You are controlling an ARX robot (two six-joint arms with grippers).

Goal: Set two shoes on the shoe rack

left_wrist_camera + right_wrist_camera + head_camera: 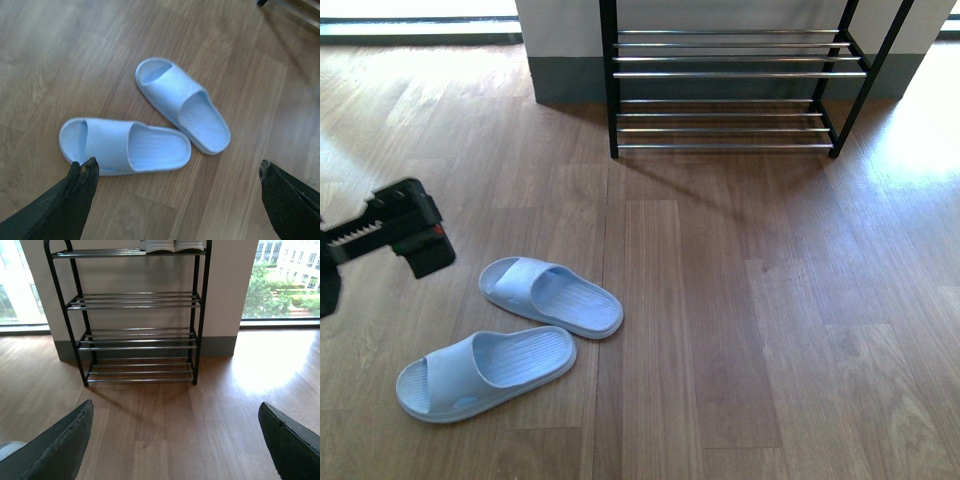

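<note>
The left gripper (176,164) is released: its two black fingers (75,205) stand wide apart with nothing between them. In its wrist view it looks down on a pair of pale blue rubber slides, and the toe end of the nearer slide (125,146) shows just beside one fingertip. The farther slide (182,105) lies at an angle to the first. Their heel ends come close together, and whether they touch cannot be told.

In the front view the left arm (360,235) reaches in from the left edge, held above the wooden floor (720,330). Its black head hangs just left of the slides. Both slides lie sole-down on the floor with their toes pointing left, well apart from the shoe rack (725,75).

The right gripper (175,407) is also released, its fingers spread and empty, facing the rack head-on from well above the floor. The rack stands against a pale wall (135,275), with a black frame and chrome bars on four tiers. On the top tier sits a pair of white-soled shoes (172,246), cut off by the frame edge. The lower tiers hold nothing. Windows (280,280) flank the wall.
</note>
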